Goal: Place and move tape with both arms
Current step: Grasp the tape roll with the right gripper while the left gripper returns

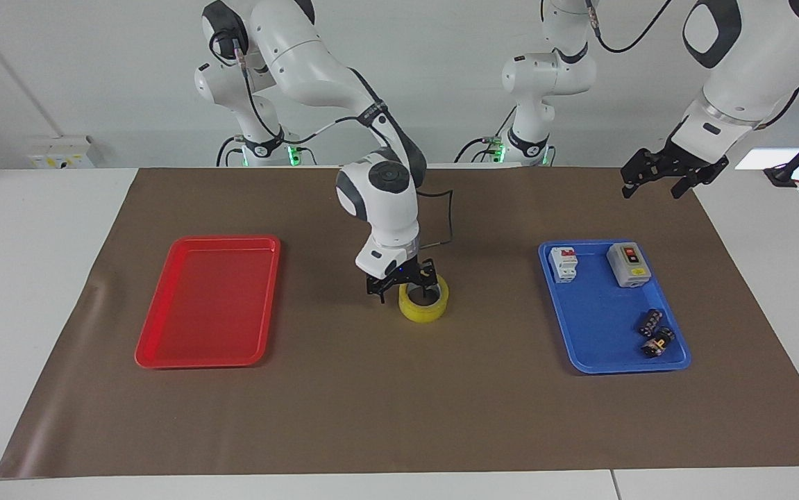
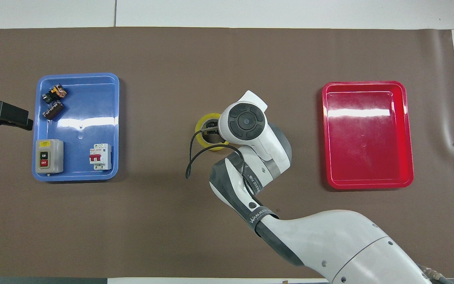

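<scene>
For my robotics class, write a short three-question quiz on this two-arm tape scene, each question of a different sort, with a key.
1. True or false: the red tray holds the tape.
2. Which hand is down at the tape: A) right hand B) left hand C) neither?
3. Fill in: the grey switch box and the white circuit breaker lie in the ____ tray.

Key:
1. False; the tape lies on the brown mat, between the two trays.
2. A; it is open, with one finger in the roll's hole and one outside. The left hand waits, open and raised, over the mat's edge.
3. blue
</scene>
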Available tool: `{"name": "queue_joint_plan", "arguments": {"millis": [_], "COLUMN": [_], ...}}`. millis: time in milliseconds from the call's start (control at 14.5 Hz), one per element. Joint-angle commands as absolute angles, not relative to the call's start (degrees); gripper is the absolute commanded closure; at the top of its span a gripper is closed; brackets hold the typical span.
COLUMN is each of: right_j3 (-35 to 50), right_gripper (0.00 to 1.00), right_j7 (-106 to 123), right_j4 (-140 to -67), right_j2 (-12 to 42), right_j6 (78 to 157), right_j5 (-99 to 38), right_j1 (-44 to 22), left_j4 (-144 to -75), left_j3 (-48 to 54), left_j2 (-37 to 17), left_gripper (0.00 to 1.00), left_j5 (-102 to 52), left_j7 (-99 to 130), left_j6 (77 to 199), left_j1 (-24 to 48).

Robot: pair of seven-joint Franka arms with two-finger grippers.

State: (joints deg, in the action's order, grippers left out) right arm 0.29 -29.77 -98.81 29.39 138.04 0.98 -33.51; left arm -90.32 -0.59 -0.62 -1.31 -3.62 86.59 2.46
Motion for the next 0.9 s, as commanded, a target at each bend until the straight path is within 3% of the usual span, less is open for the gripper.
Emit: {"name": "queue_joint_plan", "arguments": {"millis": [0,276,345,414,483,552,828], "right_j3": [0.4,0.4,0.4,0.4,0.4,0.4,0.4], "right_gripper": [0.0,0.05,0.13,0.28,0.53,1.0,1.0], "right_j7": [-28.7,-28.7,-28.7,-28.7,-28.7,-28.6,-29.7], "right_j4": [-100.2,-102.8,-103.0,-103.0,-103.0,-102.9,-102.3], "right_j2": [28.9,28.5,28.5,28.6,28.6,28.6,28.6], "right_j6": [139.5,141.9,141.9,142.1,142.1,142.1,141.4], "right_j5": [1.1,1.1,1.1,1.1,1.1,1.1,1.1], "right_j1": [-33.6,-33.9,-34.3,-34.3,-34.3,-34.2,-34.7], "left_j4": [-92.2,-93.8,-94.0,-94.0,-94.0,-94.2,-94.7], "left_j3": [-0.8,-0.8,-0.8,-0.8,-0.8,-0.8,-0.8], "left_j2": [0.8,1.8,1.8,1.8,1.8,1.8,1.8], "left_gripper": [0.0,0.0,0.0,0.0,0.0,0.0,0.0], "left_j5": [-2.2,-2.2,-2.2,-2.2,-2.1,-2.1,-2.1], "left_j7": [-4.7,-4.7,-4.7,-4.7,-4.7,-4.8,-4.7], "left_j6": [87.6,87.3,87.4,87.6,88.4,90.2,92.5], "left_j1": [2.6,3.3,3.3,3.3,3.3,3.3,3.2]}}
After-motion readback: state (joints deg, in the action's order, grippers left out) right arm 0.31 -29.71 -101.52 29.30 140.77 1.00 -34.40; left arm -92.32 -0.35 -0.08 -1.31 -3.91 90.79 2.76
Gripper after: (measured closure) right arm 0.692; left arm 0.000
